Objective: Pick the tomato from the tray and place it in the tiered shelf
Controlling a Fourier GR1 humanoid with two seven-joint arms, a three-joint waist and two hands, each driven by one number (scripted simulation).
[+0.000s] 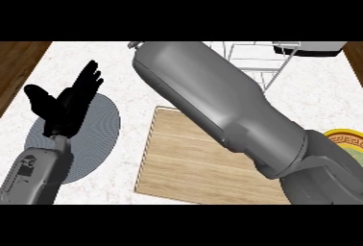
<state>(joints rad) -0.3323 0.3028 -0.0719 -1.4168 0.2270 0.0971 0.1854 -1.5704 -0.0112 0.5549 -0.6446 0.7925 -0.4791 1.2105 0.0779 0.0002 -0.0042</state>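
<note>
My right forearm point(227, 110) stretches diagonally from the lower right up to the top of the view, and its hand is out of sight beyond the upper edge. The white wire tiered shelf point(266, 62) stands at the back right, partly hidden by that arm. The wooden tray point(184, 163) lies flat in the middle of the counter; its visible part holds nothing. No tomato shows anywhere. My left hand point(67, 103) rests open at the left, fingers up.
A grey round mat point(96, 139) lies under and beside my left hand. A yellow patterned plate point(347, 141) peeks in at the right edge. A dark-rimmed object point(315, 48) sits at the back right corner. Wooden floor borders the white marble counter point(56, 62).
</note>
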